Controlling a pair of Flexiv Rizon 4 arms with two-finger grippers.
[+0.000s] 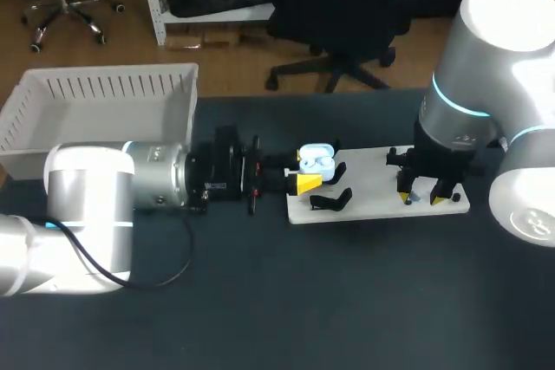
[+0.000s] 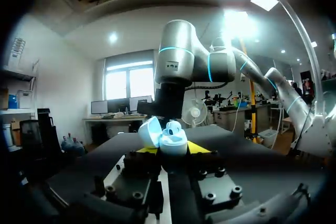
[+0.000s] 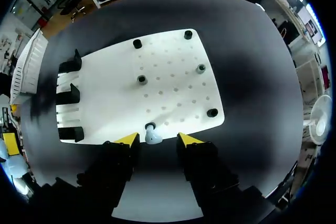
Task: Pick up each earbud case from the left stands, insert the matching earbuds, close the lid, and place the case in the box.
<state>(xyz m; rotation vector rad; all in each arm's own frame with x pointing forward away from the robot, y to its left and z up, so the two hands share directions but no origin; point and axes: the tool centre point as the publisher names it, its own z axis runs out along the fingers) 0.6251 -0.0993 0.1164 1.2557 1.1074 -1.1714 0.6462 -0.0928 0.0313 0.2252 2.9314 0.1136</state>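
My left gripper (image 1: 303, 182) reaches in level from the left, shut on a pale blue earbud case (image 1: 316, 159) over the left end of the white board (image 1: 373, 181). In the left wrist view the case (image 2: 169, 138) sits between the yellow tips of that gripper (image 2: 173, 150), lid open, with one earbud showing inside. My right gripper (image 1: 422, 199) points down at the board's right end. Seen from its wrist, this gripper (image 3: 157, 140) is open, and a small pale earbud (image 3: 153, 137) lies between its fingers by a black peg (image 3: 150, 127), touching neither tip.
Black case stands (image 3: 68, 97) line the board's left edge, one of them near the held case (image 1: 330, 201). Several black pegs (image 3: 201, 68) dot the board (image 3: 173, 56). A white slatted box (image 1: 104, 103) stands at the table's back left.
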